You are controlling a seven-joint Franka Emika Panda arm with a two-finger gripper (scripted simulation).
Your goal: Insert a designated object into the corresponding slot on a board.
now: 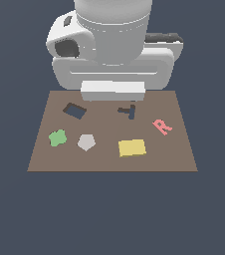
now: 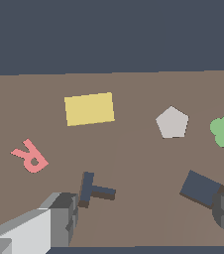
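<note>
Exterior view, listed from its left: flat brown rectangular board (image 1: pixel 184 149); green blob-shaped piece (image 1: pixel 57 138); dark tilted rectangular cut-out slot (image 1: pixel 74 110); grey pentagon piece (image 1: pixel 86 142); dark T-shaped mark (image 1: pixel 128 111), beneath the pincer; flat yellow rectangular block (image 1: pixel 132 148), lying free on the board, apart from the pincer; pink letter R (image 1: pixel 162 126).

Pincer (image 2: pixel 146 218): spread wide, empty, above the board.

Step, judged: approach, block not yet grasped. Next move calls for centring over the block, matching its tilt, descending.
</note>
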